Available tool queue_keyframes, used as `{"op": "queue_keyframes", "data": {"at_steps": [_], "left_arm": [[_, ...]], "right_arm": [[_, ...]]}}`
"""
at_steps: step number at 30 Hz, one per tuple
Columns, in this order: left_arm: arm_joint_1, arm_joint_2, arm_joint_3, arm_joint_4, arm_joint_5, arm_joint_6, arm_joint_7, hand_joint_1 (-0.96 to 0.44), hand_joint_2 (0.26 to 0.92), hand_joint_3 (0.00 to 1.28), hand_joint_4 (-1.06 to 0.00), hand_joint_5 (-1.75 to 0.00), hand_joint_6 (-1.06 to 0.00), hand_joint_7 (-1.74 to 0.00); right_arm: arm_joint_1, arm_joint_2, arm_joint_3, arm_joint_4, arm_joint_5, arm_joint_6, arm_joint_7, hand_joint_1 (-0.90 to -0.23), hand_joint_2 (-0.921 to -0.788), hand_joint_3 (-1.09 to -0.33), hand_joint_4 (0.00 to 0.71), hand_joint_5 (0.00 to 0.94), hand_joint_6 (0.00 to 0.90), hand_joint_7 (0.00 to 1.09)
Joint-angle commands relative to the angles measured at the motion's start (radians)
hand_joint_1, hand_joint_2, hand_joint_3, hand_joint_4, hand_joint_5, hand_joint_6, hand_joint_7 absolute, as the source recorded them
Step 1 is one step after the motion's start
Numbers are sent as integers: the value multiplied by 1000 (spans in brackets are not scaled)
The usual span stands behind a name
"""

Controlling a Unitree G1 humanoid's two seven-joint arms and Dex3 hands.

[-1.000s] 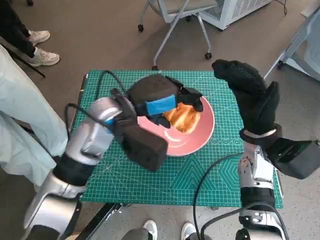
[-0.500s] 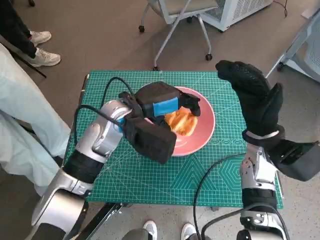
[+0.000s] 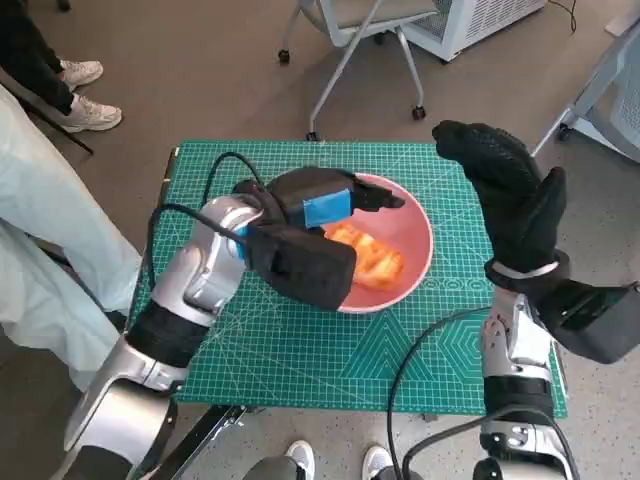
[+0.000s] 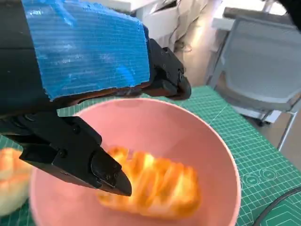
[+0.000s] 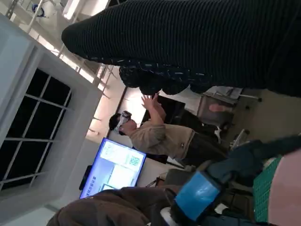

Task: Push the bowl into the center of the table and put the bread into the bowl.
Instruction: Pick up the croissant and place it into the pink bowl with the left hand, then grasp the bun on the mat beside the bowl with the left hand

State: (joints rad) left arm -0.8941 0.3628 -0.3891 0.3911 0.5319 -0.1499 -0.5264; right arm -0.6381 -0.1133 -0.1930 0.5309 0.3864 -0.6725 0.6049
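1. A green cutting mat covers the small table; brown floor surrounds it.
2. The left hand hovers over the bowl's far-left rim, fingers apart, holding nothing.
3. One pink bowl sits near the mat's middle, slightly toward the far edge.
4. One piece of bread lies inside the bowl; the left wrist view shows a second pale piece at its edge, blurred, perhaps also bread.
5. The right hand is raised over the mat's right edge, fingers together, empty.
6. The forearm hides the bowl's left side.
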Motion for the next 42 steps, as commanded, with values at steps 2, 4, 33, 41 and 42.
{"op": "queue_keyframes", "data": {"at_steps": [2,4,33,41,42], "left_arm": [[18,57,38,-50,-24,-36,-1,-266,781,0,-102,-1,-271,0],[21,77,54,-71,-34,-37,-11,-280,776,0,-101,-1,-267,0],[47,296,219,-220,-61,185,-116,97,701,7,-4,0,-215,-2],[38,301,183,-131,-18,160,-77,147,703,8,1,1,-204,0],[36,300,175,-117,-7,155,-67,146,703,7,1,1,-204,0]], "right_arm": [[19,4,3,11,-10,5,-11,-656,-921,-727,172,0,43,552],[20,5,4,9,-11,6,-11,-656,-921,-728,171,0,43,551],[10,3,2,27,7,15,7,-658,-921,-729,170,0,39,548],[6,4,2,32,12,18,13,-666,-921,-731,168,0,37,550],[6,4,2,33,13,18,14,-666,-921,-731,168,0,37,550]]}}
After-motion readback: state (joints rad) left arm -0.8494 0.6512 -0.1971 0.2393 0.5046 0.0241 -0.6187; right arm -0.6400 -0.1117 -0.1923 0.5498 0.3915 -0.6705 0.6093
